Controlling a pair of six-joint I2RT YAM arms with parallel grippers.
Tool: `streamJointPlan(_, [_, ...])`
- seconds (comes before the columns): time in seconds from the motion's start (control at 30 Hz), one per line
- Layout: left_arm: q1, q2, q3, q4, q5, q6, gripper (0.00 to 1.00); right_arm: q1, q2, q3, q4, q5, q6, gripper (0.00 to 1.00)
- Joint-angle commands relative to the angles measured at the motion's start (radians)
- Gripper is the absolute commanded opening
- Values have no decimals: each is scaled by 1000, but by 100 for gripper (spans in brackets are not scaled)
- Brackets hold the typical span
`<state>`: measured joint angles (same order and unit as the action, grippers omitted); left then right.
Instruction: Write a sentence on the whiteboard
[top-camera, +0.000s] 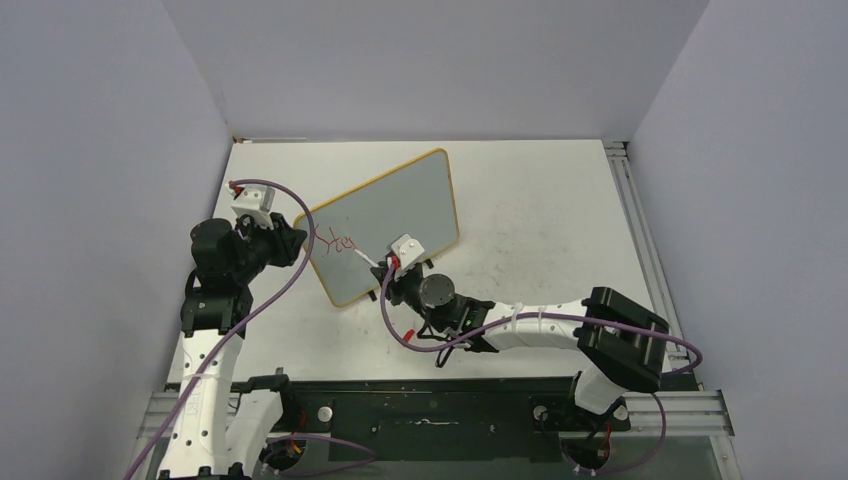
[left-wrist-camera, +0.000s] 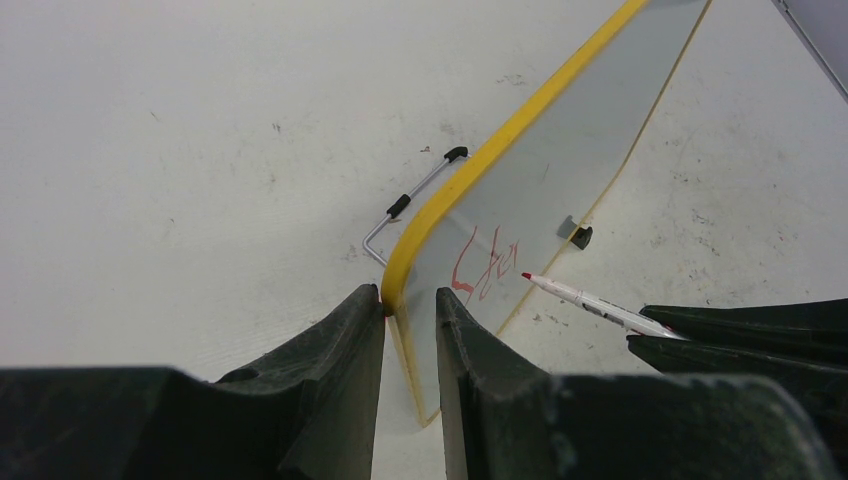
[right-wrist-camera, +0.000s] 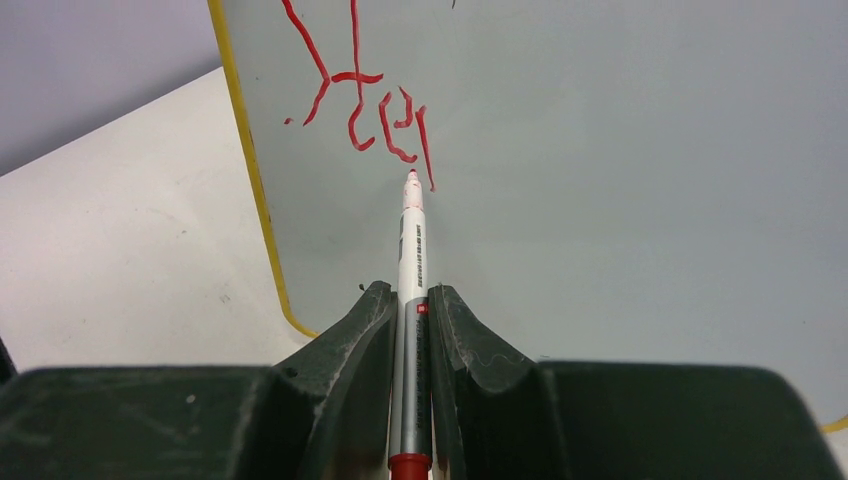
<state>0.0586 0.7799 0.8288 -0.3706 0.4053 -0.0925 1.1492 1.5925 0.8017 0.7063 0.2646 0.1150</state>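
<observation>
**Red letters begun, lots left to write**

On the table (top-camera: 540, 210) the whiteboard (top-camera: 385, 225) stood tilted, w/ the left gripper (left-wrist-camera: 410, 318) pinched on its yellow corner. The right gripper (right-wrist-camera: 410, 322) was squeezed tight round the marker (right-wrist-camera: 411, 250). Its tip sat just under the last stroke of the sentence (right-wrist-camera: 365, 110), near the whiteboard's held end. Risk, I think: push too hard & the whiteboard could slip or tip; too soft & the line breaks.

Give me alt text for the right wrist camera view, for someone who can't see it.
The right hand grips a white marker with a red tip, pointed at the whiteboard just beside the last stroke of a few red handwritten letters. The board's yellow frame runs down the left, with the pale table beyond it.
</observation>
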Motion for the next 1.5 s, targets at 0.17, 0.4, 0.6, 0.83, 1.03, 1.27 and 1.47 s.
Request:
streamJointPlan(0.17, [-5, -10, 5, 20, 29, 2, 24, 4, -16, 77, 80, 28, -63, 5])
streamJointPlan(0.4, [-6, -10, 6, 21, 31, 2, 24, -2, 5, 103, 96, 20, -76, 5])
streamJointPlan(0.6, [-7, -9, 6, 21, 30, 3, 24, -9, 24, 121, 98, 5, -77, 5])
streamJointPlan(0.83, [-8, -7, 7, 23, 31, 4, 24, -19, 44, 131, 91, 7, -68, 5])
streamJointPlan(1.03, [-8, -10, 7, 21, 30, 4, 24, -26, 44, 124, 76, 25, -53, 5])
streamJointPlan(1.27, [-8, -10, 7, 21, 29, 4, 24, -35, 23, 90, 79, 63, -41, 5])
streamJointPlan(1.47, [-8, -10, 7, 21, 27, 4, 24, -40, 3, 59, 75, 79, -31, 5])
